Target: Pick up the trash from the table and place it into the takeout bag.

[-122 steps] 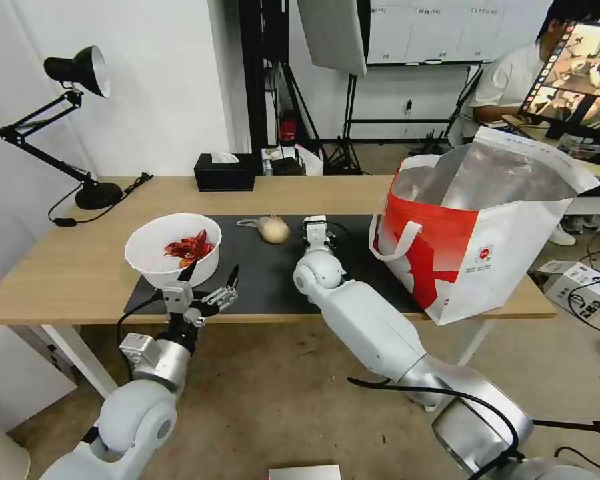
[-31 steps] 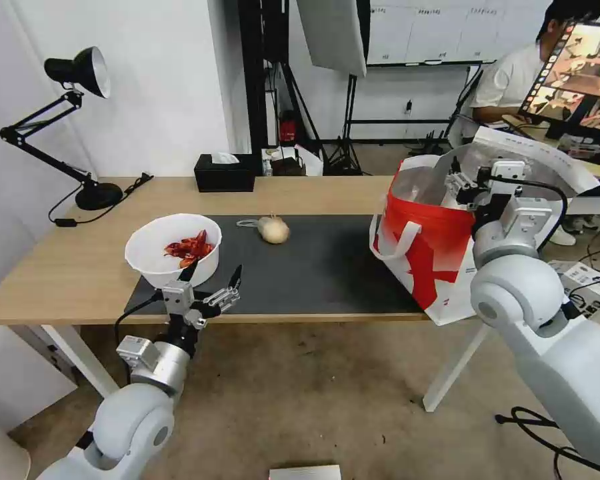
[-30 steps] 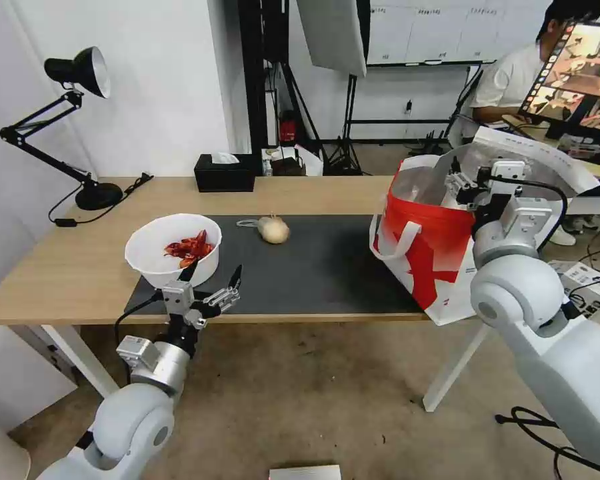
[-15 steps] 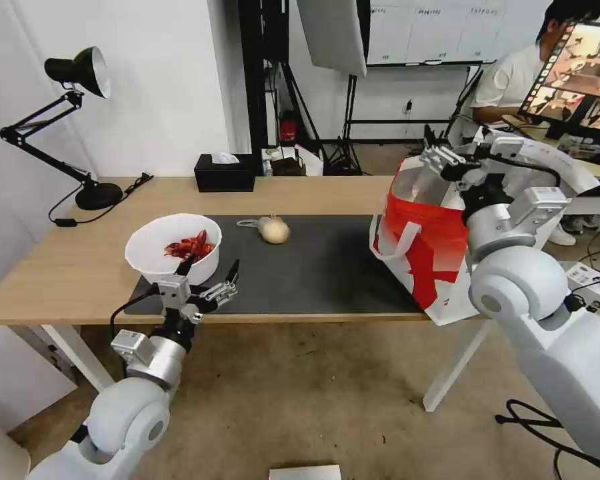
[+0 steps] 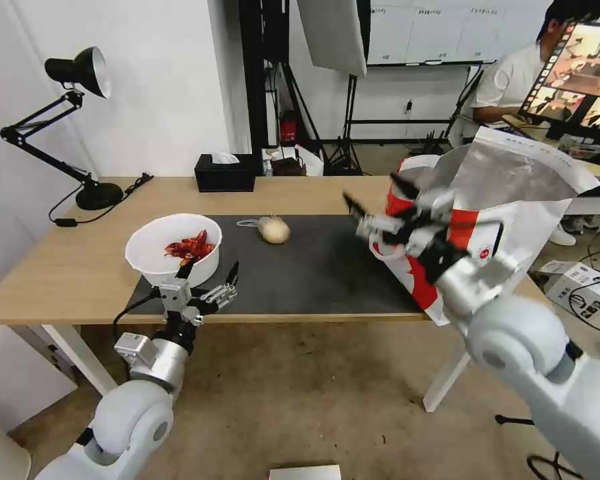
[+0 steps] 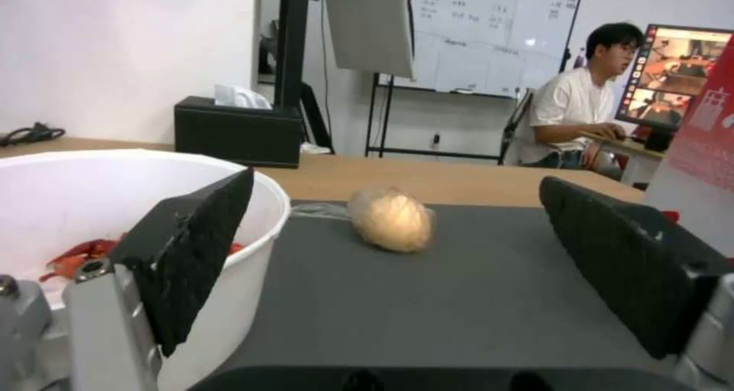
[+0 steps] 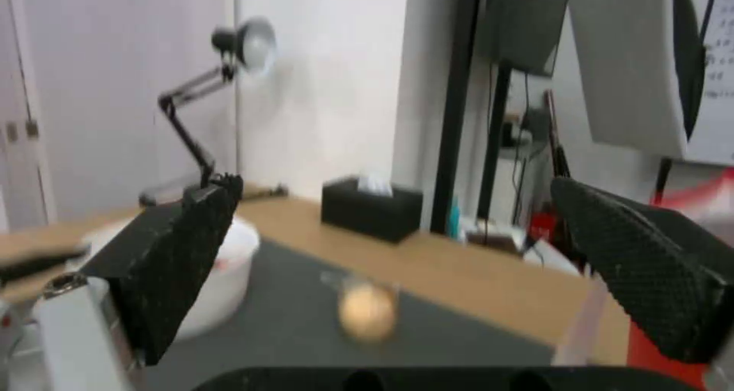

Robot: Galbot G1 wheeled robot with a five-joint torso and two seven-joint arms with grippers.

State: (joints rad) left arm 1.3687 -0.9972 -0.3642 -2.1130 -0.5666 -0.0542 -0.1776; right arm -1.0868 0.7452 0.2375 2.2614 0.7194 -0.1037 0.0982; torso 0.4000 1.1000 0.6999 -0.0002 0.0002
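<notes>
My right claw point(image 5: 381, 205) has swung out of the takeout bag point(image 5: 513, 227), empty, jaws spread, towards the beige lump point(image 5: 273, 229) left of the bag. My left claw point(image 5: 210, 275) waits open beside the bowl point(image 5: 173, 248).

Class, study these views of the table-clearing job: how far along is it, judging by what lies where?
Done: nothing can be confirmed; the takeout bag hides its contents. In hand: nothing. The right gripper is open and empty above the mat beside the bag; the left gripper waits open near the white bowl. Left: the bowl and the beige lump remain on the table.
</notes>
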